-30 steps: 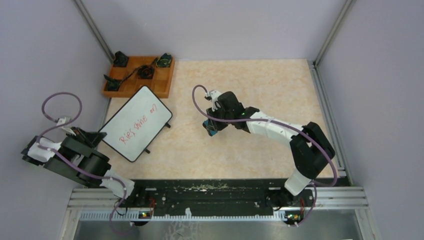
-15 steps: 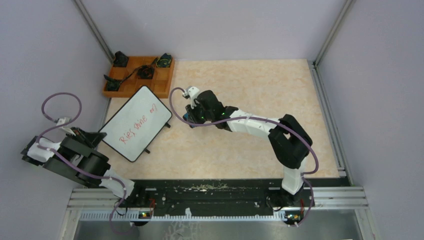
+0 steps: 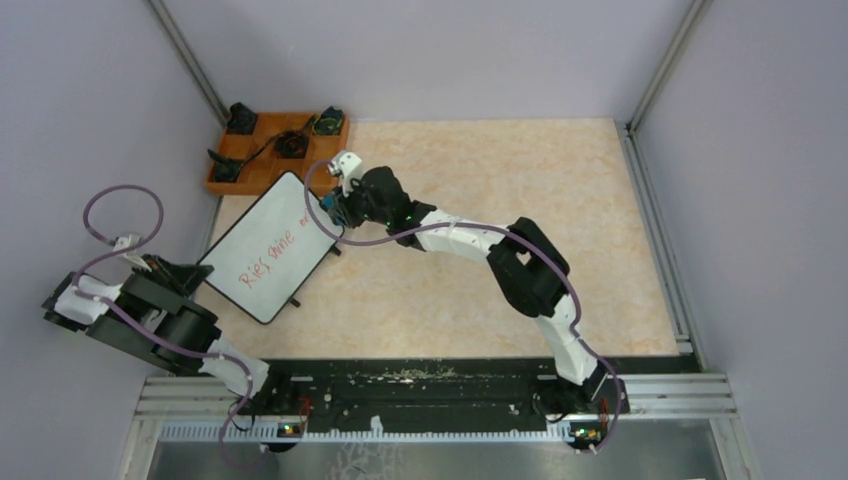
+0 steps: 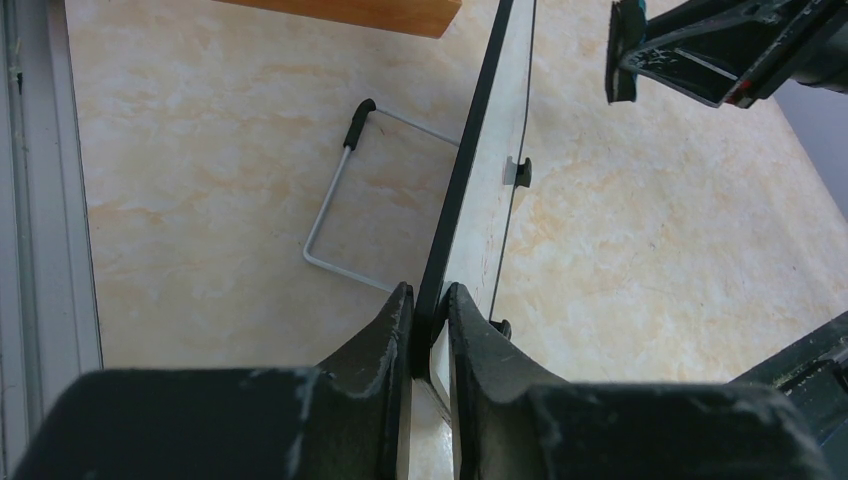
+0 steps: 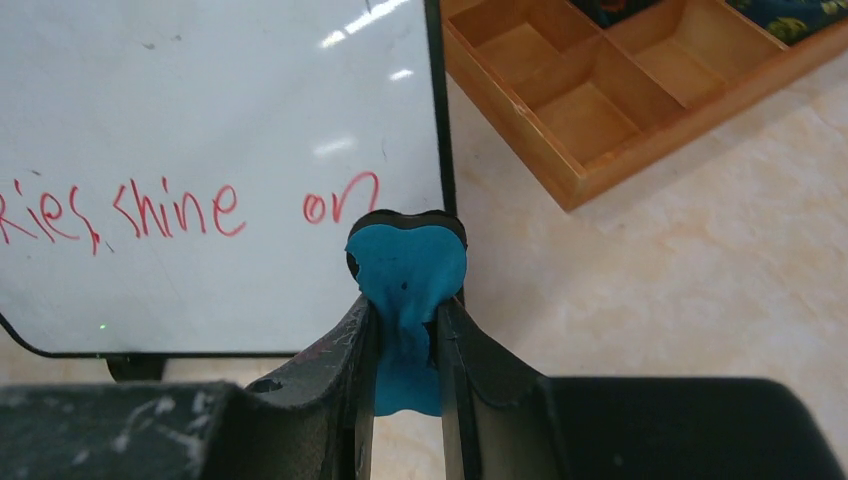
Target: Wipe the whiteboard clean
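Note:
The whiteboard (image 3: 262,255) leans tilted at the left of the table, with red handwriting "shine on" (image 5: 180,208) on it. My left gripper (image 3: 200,273) is shut on its leftmost corner; in the left wrist view the fingers (image 4: 385,330) clamp the board's black edge (image 4: 478,150). My right gripper (image 3: 336,207) is shut on a blue eraser (image 5: 407,270). It holds the eraser at the board's right edge (image 5: 436,120), just right of the word "on". Whether the eraser touches the board I cannot tell.
An orange compartmented wooden tray (image 3: 328,178) with small dark items sits just behind the board, and shows in the right wrist view (image 5: 600,110). The board's wire stand (image 4: 330,215) rests on the table behind it. Walls and a metal rail run along the left.
My right arm has swung left from the table's middle, carrying the blue eraser to the whiteboard's right edge. The left arm and the board have not moved.

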